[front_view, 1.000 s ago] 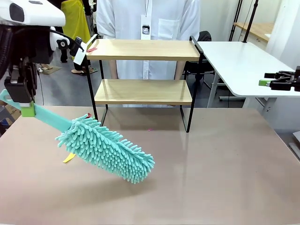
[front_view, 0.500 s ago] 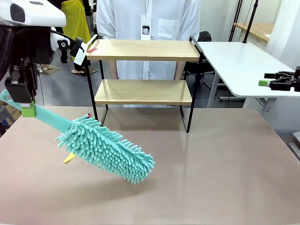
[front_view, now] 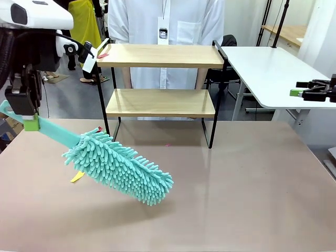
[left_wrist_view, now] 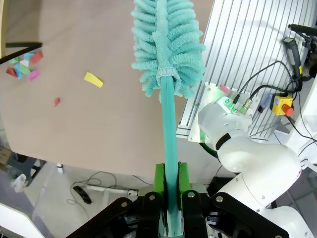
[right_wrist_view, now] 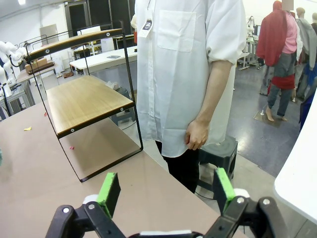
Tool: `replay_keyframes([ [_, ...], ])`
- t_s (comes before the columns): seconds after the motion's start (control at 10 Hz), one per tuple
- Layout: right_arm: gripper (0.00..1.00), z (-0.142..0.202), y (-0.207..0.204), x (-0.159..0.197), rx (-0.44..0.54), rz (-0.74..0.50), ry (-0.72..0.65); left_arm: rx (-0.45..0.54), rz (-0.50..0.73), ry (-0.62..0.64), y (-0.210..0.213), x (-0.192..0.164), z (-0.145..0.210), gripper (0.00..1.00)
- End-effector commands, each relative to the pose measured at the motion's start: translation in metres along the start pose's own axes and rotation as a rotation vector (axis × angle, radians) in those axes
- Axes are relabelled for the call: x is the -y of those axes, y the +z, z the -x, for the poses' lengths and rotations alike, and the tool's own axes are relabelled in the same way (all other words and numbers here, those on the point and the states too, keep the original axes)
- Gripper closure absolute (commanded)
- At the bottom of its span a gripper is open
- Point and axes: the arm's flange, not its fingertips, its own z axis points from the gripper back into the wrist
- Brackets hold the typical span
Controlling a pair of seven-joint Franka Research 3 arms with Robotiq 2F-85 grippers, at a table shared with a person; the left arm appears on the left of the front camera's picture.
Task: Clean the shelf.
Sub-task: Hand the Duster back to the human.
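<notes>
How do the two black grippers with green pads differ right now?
The left gripper is shut on the teal fluffy duster, gripping its flat handle; the right gripper stands wide open, holding nothing. The left hangs over the brown table; the right waits off to the side. Both share black fingers and green pads.

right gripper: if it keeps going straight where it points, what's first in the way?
Probably the person's white shirt: the open right gripper aims at it, past the shelf on its left. Depth is unclear.

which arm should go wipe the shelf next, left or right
Left. Its pincer is already shut on the teal duster, just left of the shelf. The right pincer is open and holds nothing.
</notes>
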Motion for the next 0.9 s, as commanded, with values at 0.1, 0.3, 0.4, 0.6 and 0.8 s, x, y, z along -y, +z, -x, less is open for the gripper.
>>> replay_keyframes([
  [0.1, 0.0, -0.016, -0.005, -0.029, -0.007, -0.085, 0.059, 0.068, 0.05, 0.046, -0.004, 0.004, 0.014, 0.87],
  [0.3, 0.0, -0.041, -0.025, -0.064, 0.021, -0.202, 0.048, 0.21, 0.065, 0.04, -0.011, 0.008, 0.015, 0.87],
  [0.4, 0.0, -0.046, -0.033, -0.081, 0.025, -0.257, 0.026, 0.26, 0.058, 0.049, -0.017, 0.012, 0.012, 0.87],
  [0.6, 0.0, -0.057, -0.042, -0.111, 0.055, -0.39, -0.058, 0.355, 0.057, 0.04, -0.028, 0.008, -0.003, 0.87],
  [0.8, 0.0, -0.052, -0.047, -0.153, 0.074, -0.493, -0.143, 0.439, 0.035, 0.052, -0.046, 0.012, -0.012, 0.87],
])
